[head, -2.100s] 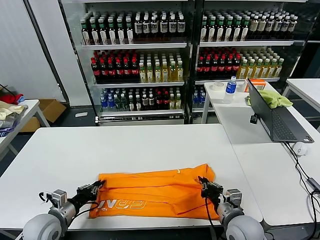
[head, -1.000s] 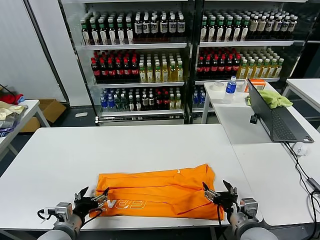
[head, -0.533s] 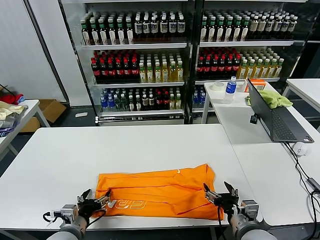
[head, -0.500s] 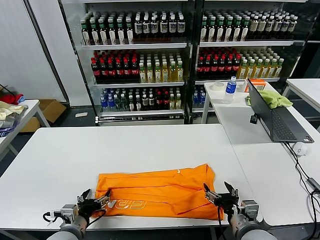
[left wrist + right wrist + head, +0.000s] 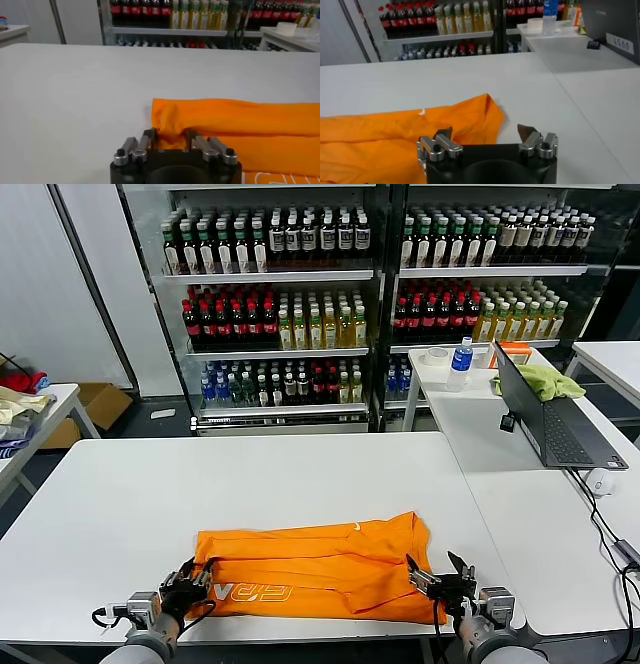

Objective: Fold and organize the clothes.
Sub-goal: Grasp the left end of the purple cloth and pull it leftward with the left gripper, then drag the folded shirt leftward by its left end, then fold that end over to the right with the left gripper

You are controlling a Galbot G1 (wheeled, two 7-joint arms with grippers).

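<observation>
The clothes are one bright orange T-shirt [image 5: 320, 569], folded into a long band near the table's front edge, with pale lettering [image 5: 250, 592] on its near left part. My left gripper [image 5: 188, 582] is at the shirt's left end. In the left wrist view the T-shirt [image 5: 240, 125] has a bunched corner between the half-open, closing fingers of the left gripper [image 5: 170, 139]. My right gripper [image 5: 440, 576] is at the shirt's right end. In the right wrist view the right gripper [image 5: 485, 132] stands wide open, low over the T-shirt [image 5: 395, 135] corner, holding nothing.
The white table [image 5: 120, 504] stretches left and behind the shirt. To the right an adjoining table holds a laptop [image 5: 545, 419], a mouse [image 5: 600, 481], a cable, a yellow-green cloth [image 5: 548, 379] and a bottle [image 5: 460, 364]. Drinks shelves [image 5: 290, 304] stand behind. A side table [image 5: 40, 409] with fabrics is far left.
The left gripper's fingers are closing on the shirt's left corner, having been spread wide a second ago. The right gripper stays open and hardly moves.
</observation>
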